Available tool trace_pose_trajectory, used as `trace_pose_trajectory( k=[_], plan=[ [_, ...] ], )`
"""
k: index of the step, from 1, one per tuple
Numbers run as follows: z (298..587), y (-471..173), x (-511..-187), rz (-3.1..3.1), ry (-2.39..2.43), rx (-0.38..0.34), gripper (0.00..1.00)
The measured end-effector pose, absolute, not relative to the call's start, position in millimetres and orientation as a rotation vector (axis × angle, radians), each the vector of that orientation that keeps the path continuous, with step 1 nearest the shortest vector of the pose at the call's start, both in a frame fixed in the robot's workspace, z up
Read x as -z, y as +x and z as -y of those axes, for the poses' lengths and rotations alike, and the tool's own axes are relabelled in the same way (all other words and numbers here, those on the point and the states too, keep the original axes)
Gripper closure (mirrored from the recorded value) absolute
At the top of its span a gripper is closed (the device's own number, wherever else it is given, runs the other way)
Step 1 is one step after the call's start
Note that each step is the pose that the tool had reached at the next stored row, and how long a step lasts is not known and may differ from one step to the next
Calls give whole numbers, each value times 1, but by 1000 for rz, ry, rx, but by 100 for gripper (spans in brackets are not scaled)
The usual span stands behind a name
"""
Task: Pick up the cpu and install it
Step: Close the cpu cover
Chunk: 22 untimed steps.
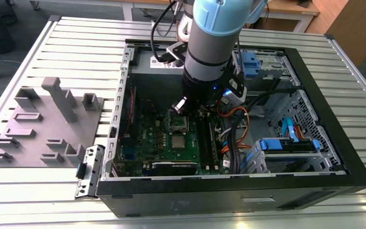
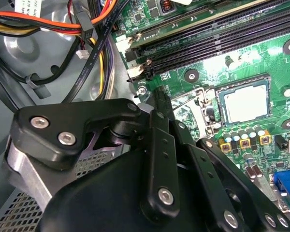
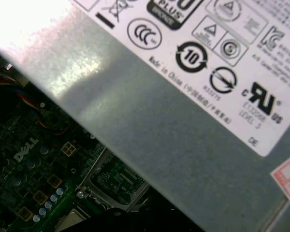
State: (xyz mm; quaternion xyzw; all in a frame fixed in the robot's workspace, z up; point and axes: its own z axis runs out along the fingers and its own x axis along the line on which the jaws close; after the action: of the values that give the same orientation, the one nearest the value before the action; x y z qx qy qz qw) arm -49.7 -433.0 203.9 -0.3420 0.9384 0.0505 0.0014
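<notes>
Second wrist view: cpu is seen seated flat in the socket on the green motherboard, metal top up, so installation appears done or nearly so. In the exterior view the cpu lies just below the open load frame, which is judged to be left up so that the chip could be dropped in. The end effector hangs near the socket, beside the memory slots, apart from the chip. Nothing is seen between its fingers; the fingers are clenched on nothing. The arm hides part of the case. The first wrist view is blocked largely by the power supply. A grey tray rests on the worktop.
</notes>
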Motion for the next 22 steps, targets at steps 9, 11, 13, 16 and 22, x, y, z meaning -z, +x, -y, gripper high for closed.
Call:
trace_pose_trajectory(
  k=[9,11,13,16,22],
  plan=[
    [433,-50,-209,-2945,-1073,-159,89],
    [433,-50,-211,-2945,-1073,-159,89],
    [433,-50,-212,-2945,-1073,-159,89],
    [434,-50,-213,-2945,-1073,-159,89],
    [436,-50,-215,-2945,-1074,-158,89]
  ],
)
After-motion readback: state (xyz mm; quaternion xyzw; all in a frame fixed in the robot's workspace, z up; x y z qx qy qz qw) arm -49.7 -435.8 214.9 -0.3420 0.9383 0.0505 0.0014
